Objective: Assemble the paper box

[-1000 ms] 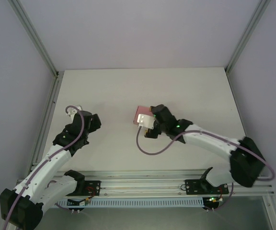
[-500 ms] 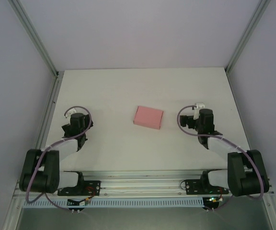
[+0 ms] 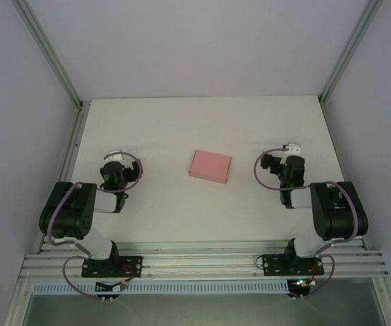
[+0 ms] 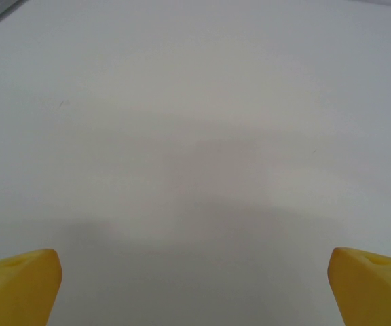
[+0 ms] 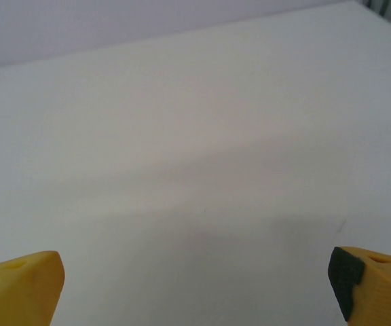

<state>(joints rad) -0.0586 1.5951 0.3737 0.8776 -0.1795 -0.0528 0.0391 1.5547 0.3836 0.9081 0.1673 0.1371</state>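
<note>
- Paper box (image 3: 210, 166) lies flat between the two hands, long axis running roughly hand to hand.
- Left hand (image 3: 116, 161) and right hand (image 3: 291, 153) both spread wide, empty; right looks slightly nearer.

White matte table (image 3: 182, 129), nothing fancy. Pale lilac-grey walls box it in on three sides: back wall (image 3: 195, 41), left wall (image 3: 12, 136), right wall (image 3: 379, 122). Aluminium posts at back corners, left post (image 3: 49, 51) and right post (image 3: 347, 51). Slotted rail (image 3: 202, 261) along near edge, side strip (image 3: 68, 163) down table's left. Light soft, even, shadows faint.
</note>
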